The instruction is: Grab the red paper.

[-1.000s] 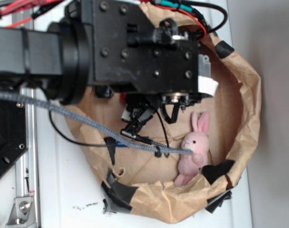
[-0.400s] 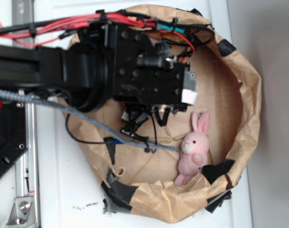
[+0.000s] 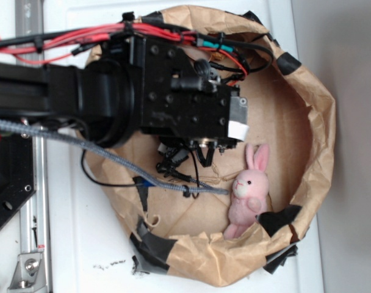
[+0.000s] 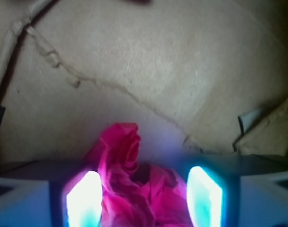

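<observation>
In the wrist view the red paper, a crumpled magenta-red wad, lies on the brown paper floor between my two glowing fingertips. My gripper is open and straddles the wad; the left finger touches it, and a thin gap shows at the right finger. From the exterior camera the black wrist block reaches down into the brown paper nest and hides both the red paper and the fingers.
A pink plush rabbit lies just right of the arm inside the brown paper nest, whose raised rim is patched with black tape. A grey braided cable crosses the nest floor. Red wires run along the arm.
The arm has dropped down into the nest, looking smaller in the exterior view, and its wrist has settled to the left of the rabbit. The rabbit has not moved.
</observation>
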Available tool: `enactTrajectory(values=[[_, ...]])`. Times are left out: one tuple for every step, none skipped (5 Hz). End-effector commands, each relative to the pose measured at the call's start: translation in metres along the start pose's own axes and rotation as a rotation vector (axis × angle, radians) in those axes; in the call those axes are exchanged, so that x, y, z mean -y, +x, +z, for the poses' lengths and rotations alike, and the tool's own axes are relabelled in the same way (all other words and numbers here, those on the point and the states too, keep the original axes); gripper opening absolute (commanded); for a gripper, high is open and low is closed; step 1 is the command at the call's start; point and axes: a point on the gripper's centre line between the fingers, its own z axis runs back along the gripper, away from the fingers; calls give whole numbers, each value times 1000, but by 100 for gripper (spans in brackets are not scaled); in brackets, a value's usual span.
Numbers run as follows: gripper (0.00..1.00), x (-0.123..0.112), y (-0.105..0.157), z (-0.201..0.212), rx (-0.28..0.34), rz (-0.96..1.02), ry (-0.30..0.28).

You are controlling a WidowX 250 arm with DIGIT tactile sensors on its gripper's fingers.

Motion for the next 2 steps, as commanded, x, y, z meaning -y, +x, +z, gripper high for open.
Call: enactTrajectory(values=[[0, 7, 16, 61, 93, 2, 67], [0, 21, 38, 114, 112, 20, 46]])
